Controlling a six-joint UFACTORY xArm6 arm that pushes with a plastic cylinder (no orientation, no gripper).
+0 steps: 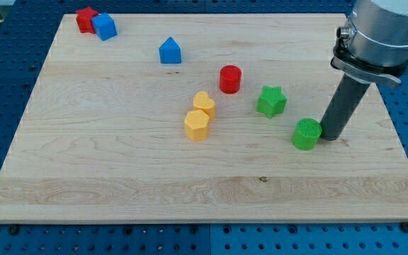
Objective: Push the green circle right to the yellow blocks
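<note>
Two yellow blocks (200, 115) sit touching mid-board, and the green circle (307, 134) lies well to their right, toward the view's bottom. My tip (329, 137) presses against the circle's right side: a bare rod, no fingers. Green star (270, 100) sits between. No readable writing.

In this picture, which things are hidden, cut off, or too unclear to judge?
- My tip: it is right beside the green circle, on the view's right; whether they touch cannot be told from this view.
- The arm: its upper part is cut off by the view's top and right edges.
- The red block at the view's top left: the blue block partly covers it, so its shape is unclear.
</note>
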